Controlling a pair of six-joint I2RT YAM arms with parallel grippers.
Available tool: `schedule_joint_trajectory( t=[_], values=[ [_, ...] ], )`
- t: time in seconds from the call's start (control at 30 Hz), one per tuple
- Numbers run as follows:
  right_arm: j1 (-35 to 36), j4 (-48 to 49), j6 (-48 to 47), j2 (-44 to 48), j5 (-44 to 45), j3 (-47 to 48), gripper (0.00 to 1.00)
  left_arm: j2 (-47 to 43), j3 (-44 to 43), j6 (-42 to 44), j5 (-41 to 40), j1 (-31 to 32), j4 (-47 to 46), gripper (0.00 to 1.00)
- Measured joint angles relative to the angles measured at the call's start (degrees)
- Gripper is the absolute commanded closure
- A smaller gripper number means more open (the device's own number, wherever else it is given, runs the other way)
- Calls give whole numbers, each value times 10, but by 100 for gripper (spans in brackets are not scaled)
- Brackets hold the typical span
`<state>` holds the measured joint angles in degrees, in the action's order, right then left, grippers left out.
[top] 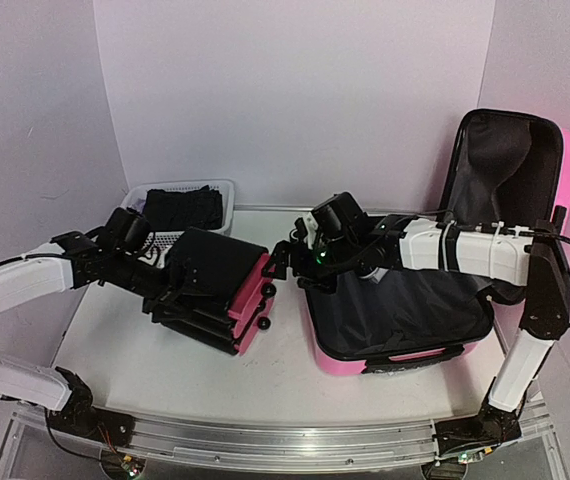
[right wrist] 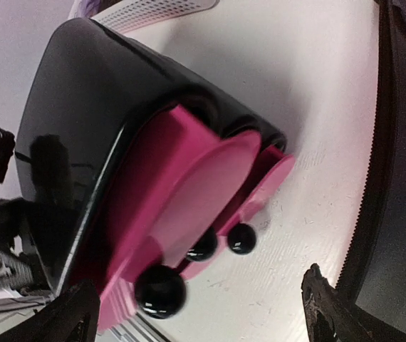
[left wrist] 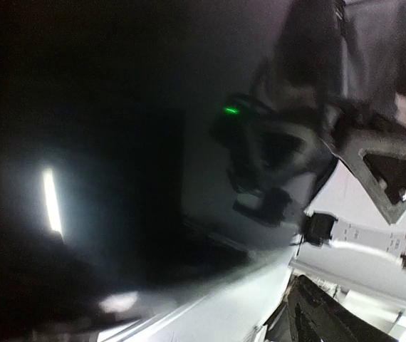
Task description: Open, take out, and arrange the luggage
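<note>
The luggage (top: 405, 315), a large pink hard-shell suitcase, is laid open. Its lower half rests flat and its lid is stood upright against the wall. Inside the lower half black fabric lining and a small white object are seen. A white mesh basket (top: 227, 190) is placed at the back, and dark folded items (top: 180, 208) are kept in it. A smaller case (top: 215, 265) with a glossy black shell, pink ends and black wheels (right wrist: 160, 288) is laid on its side, closed.

All of this is carried by a white table (top: 165, 370), which is enclosed by pale plain walls at the back and on both sides. A metal rail (top: 265, 440) is fixed along the near edge.

The right gripper (top: 280, 262) is spread to its full width and nothing is held in it. The wheeled pink end of the smaller case is found straight ahead of its jaws, near but apart. The luggage lies behind these jaws, under the right forearm, with its black zipper edge just beside the outer fingertip (right wrist: 324, 306).

The left gripper (top: 170, 285) is set against the other end of the smaller case, also spread wide. In its wrist view nearly everything is filled by dark shell, so it cannot be told whether the case is really gripped. From these jaws the luggage is well apart, beyond the smaller case.
</note>
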<state>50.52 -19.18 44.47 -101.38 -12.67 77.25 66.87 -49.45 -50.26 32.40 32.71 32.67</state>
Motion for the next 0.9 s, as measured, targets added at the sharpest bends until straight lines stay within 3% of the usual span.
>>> schedule_joint_trajectory(
  t=[0.13, 0.3, 0.47, 0.6, 0.73, 0.9],
  values=[
    [0, 30, 65, 0, 12, -12, 2, 52, -57, 23, -9, 77, -54, 9],
    [0, 54, 106, 1, 34, -33, 6, 4, -64, 72, -26, 98, -75, 7],
    [3, 65, 113, 1, 61, -33, 17, -45, -101, 152, -87, 97, -2, 6],
    [3, 47, 98, 1, 94, -22, 21, -49, -176, 214, -212, 95, 101, 3],
    [3, 27, 84, 1, 132, -17, 28, -32, -228, 254, -309, 54, 168, 2],
    [3, 21, 63, 2, 160, -15, 29, 28, -236, 283, -310, -50, 199, 2]
  ],
)
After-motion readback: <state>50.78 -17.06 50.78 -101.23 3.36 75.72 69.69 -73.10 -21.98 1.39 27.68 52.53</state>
